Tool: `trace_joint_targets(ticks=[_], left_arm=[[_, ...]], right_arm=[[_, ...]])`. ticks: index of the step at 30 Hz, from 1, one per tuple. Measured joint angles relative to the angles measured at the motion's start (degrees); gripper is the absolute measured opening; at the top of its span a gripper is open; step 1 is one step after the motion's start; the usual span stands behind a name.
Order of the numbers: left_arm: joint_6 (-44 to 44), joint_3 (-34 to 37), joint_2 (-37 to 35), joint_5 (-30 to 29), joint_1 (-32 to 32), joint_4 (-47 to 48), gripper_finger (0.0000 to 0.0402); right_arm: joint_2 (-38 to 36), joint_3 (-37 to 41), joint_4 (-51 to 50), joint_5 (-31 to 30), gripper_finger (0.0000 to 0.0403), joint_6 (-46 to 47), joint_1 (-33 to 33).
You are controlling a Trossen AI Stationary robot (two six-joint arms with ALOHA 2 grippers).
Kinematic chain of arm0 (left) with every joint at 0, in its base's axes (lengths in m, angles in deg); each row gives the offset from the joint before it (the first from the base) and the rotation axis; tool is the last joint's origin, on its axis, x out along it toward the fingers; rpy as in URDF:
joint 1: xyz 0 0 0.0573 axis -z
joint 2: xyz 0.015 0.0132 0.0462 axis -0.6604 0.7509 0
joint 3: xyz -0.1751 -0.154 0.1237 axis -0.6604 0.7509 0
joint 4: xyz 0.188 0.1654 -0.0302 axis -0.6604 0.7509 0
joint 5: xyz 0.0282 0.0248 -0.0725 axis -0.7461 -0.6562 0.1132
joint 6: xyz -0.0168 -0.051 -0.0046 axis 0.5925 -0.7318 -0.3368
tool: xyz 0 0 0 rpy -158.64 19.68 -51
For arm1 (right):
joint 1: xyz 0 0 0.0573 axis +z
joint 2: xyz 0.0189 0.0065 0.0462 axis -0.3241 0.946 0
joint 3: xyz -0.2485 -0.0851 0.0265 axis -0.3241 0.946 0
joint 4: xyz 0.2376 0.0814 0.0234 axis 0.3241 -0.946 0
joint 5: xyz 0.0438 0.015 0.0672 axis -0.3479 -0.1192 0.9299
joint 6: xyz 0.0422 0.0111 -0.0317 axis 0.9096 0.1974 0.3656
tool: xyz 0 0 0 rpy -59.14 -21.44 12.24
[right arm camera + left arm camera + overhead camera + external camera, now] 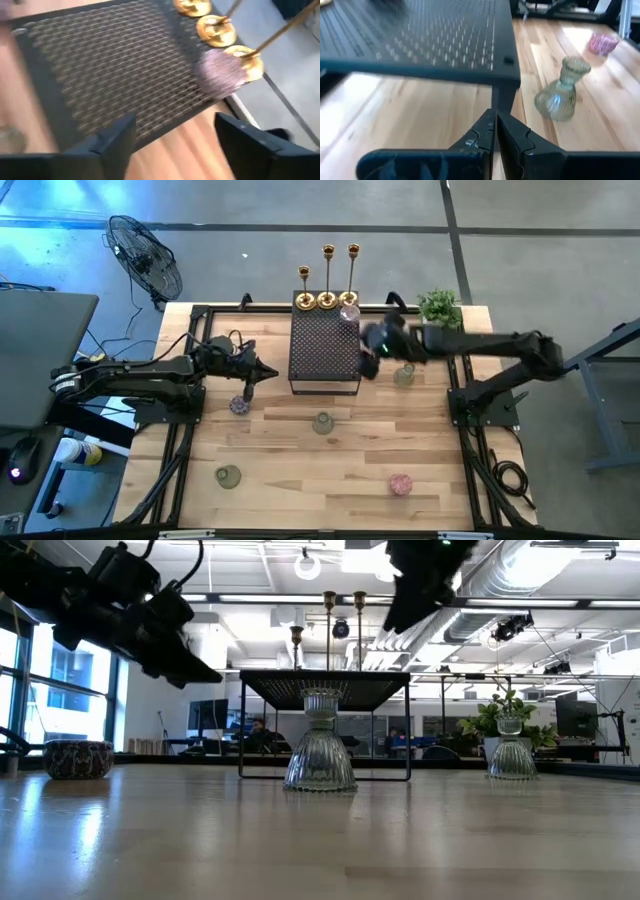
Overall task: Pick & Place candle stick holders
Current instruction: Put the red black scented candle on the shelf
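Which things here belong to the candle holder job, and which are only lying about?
Job:
gold candlesticks
pink glass cup on the stand
five glass cups on the table, e.g.

Lying about:
black mesh stand
potted plant
fan

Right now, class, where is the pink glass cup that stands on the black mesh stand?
In the high view the pink glass cup stands at the mesh stand's far right corner, beside the rightmost gold candlestick, just ahead of the right gripper.
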Motion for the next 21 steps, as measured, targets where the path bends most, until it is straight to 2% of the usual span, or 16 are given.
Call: trace_joint_targets(ticks=[5,8,10,16,21], left_arm=[[-1.5,-0.4,0.0,-0.9,0.0,3.1,0.0014],[-1.1,-3.1,0.0,-3.7,1.1,8.3,0.0012],[0.0,-6.1,0.0,-6.5,3.3,15.6,0.0005],[-1.5,-16.8,0.0,-18.7,15.1,37.0,0.0001],[-12.6,-24.2,0.0,-23.6,24.6,55.3,0.0004]], right_arm=[[-10.4,21.6,21.1,-3.9,0.0122,3.9,9.5],[-15.5,30.6,32.0,-5.3,0.0046,4.1,14.4],[-18.3,34.8,38.9,-7.4,0.0012,3.3,17.2],[-22.1,43.2,52.9,-13.2,0.0032,-1.0,23.9],[-22.1,45.5,58.2,-14.4,0.0011,-4.2,26.6]])
